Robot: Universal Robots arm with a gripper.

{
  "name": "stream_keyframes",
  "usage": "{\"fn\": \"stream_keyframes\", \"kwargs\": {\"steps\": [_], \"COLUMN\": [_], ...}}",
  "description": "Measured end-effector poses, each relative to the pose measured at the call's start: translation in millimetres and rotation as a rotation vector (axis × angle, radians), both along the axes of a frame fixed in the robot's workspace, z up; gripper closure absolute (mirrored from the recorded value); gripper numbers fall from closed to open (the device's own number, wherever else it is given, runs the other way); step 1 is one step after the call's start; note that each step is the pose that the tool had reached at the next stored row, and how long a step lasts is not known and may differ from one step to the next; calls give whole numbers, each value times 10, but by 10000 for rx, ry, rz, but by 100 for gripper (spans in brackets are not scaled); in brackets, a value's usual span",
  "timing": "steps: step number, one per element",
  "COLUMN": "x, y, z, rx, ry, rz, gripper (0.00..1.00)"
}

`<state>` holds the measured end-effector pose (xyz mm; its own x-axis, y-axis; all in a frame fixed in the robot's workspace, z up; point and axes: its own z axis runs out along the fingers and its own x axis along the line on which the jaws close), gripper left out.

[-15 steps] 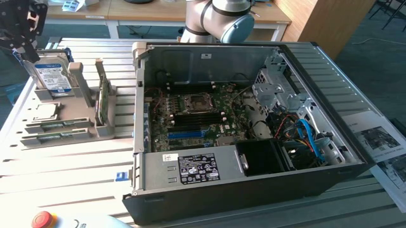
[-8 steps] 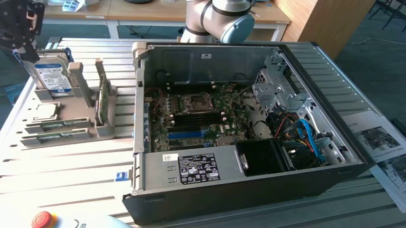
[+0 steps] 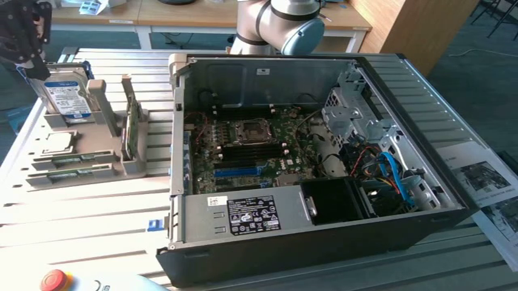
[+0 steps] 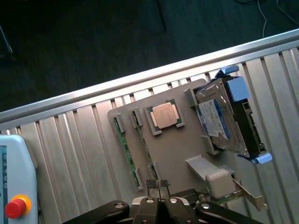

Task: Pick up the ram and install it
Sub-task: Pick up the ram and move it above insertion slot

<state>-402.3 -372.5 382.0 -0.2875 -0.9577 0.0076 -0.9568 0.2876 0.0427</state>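
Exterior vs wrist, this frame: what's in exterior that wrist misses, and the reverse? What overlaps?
Exterior view: the open PC case with its motherboard and power supply, plus the arm's joint behind it. Wrist view: dark floor past the table edge. Both: the gripper, jaws shut, above the grey parts tray holding the ram, CPU and hard drive; the red stop button.

End effector partly out of frame

No print is legible. Labels too small to read stand on the power supply, the hard drive and the inner wall of the computer case.
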Motion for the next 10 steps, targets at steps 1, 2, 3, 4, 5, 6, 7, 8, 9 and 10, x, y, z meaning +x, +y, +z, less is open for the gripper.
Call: {"fn": "stream_keyframes", "kwargs": {"steps": [1, 2, 3, 4, 5, 6, 7, 8, 9, 10], "x": [0, 0, 0, 0, 0, 0, 0, 0, 0, 0], "y": [0, 0, 0, 0, 0, 0, 0, 0, 0, 0], "z": [0, 0, 0, 0, 0, 0, 0, 0, 0, 0], "rx": [0, 0, 0, 0, 0, 0, 0, 0, 0, 0], "ry": [0, 0, 0, 0, 0, 0, 0, 0, 0, 0], "rz": [174, 371, 550, 730, 910, 1090, 1270, 1449, 1645, 1824], "gripper": [89, 89, 89, 89, 89, 89, 89, 89, 89, 89]}}
